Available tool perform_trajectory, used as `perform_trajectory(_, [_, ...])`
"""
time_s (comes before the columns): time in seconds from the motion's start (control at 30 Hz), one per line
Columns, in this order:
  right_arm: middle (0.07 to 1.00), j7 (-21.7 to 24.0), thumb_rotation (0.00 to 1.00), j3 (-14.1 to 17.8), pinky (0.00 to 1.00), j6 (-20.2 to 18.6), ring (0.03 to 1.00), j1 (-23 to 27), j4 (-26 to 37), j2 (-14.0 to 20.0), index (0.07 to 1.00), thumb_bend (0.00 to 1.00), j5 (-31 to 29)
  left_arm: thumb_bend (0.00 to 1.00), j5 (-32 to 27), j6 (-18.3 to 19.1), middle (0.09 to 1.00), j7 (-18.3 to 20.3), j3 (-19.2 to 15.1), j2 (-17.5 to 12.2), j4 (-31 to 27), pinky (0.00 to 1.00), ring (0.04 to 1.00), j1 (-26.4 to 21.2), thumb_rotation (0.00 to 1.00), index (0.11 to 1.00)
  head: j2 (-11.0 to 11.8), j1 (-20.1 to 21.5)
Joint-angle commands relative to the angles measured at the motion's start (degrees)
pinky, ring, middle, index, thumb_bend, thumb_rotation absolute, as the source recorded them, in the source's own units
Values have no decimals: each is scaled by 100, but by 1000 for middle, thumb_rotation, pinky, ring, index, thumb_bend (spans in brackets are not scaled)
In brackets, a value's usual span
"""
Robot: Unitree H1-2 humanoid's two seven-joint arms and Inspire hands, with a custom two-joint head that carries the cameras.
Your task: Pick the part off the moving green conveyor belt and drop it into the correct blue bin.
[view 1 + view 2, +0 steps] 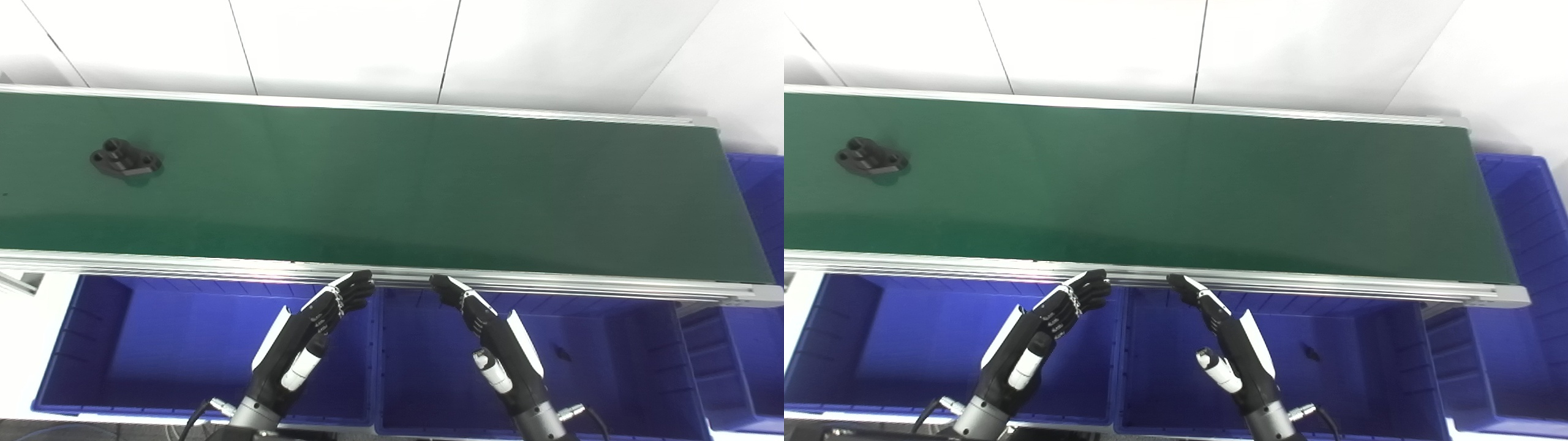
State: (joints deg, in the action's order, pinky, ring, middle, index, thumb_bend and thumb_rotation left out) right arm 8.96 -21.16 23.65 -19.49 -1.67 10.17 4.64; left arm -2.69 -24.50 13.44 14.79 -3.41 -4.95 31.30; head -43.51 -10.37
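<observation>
White wall panels behind everything, and stretched across the whole view is the green conveyor belt [392, 184], matte and rubbery looking, framed in brushed aluminium rails. Way off at the far left of the belt sits the part [125, 158]: a small black piece, flat-ish with rounded lobes and a few round holes through it, looks like moulded plastic or cast metal, hard to say which.

Below the near rail there's a row of blue bins, glossy plastic with ribbed walls. The left bin [79, 343] looks bare from what I can see, the middle bin [612, 318] has a tiny dark bit lying on its floor, and another blue bin [759, 202] wraps around the right end of the belt.

Both hands are parked over the bins just short of the rail, well apart from the part. The left hand [306, 337] has its fingers extended and loosely curled at the tips, holding nothing. The right hand [496, 337] mirrors it, fingers out, also empty. My guess is they're staged there on purpose, palms facing each other near the middle, waiting for the belt to carry the part into reach rather than stretching for it. The lumpy shape with holes should give fingers decent purchase.
</observation>
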Motion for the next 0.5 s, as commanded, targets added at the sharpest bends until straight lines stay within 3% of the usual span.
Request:
perform_trajectory(0.0, [878,-48,1000,-27,874,328,886,-1,43,-2,850,858,-9,721,80,-242,850,-21,-9,15,-37,841,858,33,933,843,123,-56])
perform_trajectory(0.3, [874,-79,998,-73,848,327,873,133,-354,68,850,881,-118,750,220,-241,843,-72,-8,81,375,801,845,-112,900,831,696,-452])
perform_trajectory(0.33, [875,-71,997,-68,849,327,874,154,-420,72,850,882,-144,763,264,-241,840,-116,-2,104,428,796,842,-133,896,828,864,-560])
perform_trajectory(0.47, [869,-66,995,-58,835,328,863,212,-596,86,841,890,-195,791,359,-242,822,-234,44,134,584,762,822,-208,880,803,1030,-652])
